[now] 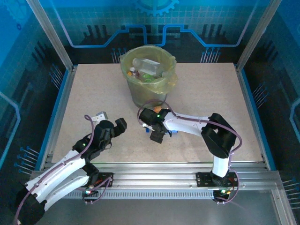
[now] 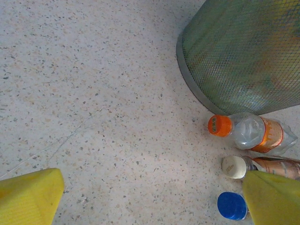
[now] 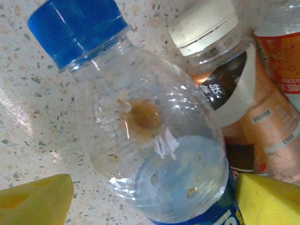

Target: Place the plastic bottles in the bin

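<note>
Yellow pads [image 2: 29,199] of the left gripper [image 1: 111,120] spread wide and empty, short of the bin [image 1: 145,96], right gripper [image 3: 154,190] straddling, not clamping, a blue-capped bottle [image 3: 150,131] at the bin's foot, white-capped bottle [image 3: 234,103] and orange-capped bottle [image 2: 248,133] alongside, more bottles [image 1: 151,65] inside the bin.

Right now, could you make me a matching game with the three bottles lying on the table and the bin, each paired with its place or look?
1. orange-capped bottle
2. white-capped bottle
3. blue-capped bottle
4. bin

A. between the open jaws of the right tool
B. upright, lined with a yellow-green bag
C. lying nearest the bin
D. brown label, middle of the row

Pairs: 1-C, 2-D, 3-A, 4-B
</note>
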Tool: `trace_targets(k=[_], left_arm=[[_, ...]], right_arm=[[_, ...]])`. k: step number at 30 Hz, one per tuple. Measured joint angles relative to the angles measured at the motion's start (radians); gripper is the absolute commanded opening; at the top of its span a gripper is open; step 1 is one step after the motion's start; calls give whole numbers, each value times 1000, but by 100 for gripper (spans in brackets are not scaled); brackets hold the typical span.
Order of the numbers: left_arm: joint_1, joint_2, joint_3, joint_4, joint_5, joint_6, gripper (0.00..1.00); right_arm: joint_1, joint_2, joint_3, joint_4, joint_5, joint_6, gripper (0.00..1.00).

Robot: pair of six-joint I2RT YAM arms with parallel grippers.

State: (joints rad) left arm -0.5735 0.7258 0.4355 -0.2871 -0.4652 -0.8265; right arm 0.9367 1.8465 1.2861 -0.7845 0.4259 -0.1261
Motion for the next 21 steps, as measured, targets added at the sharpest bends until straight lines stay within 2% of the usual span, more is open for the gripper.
trace_targets(k=[8, 17, 21], left_arm=[[0, -1, 0, -8, -18, -14, 99], [2, -9, 0, -23, -29, -14, 99], [4, -13, 0, -24, -29, -14, 99]], right_arm=[[1, 31, 0, -12, -41, -3, 82], [12, 66, 0, -19, -98, -2, 82], [13, 89, 11, -28, -121, -9, 74]])
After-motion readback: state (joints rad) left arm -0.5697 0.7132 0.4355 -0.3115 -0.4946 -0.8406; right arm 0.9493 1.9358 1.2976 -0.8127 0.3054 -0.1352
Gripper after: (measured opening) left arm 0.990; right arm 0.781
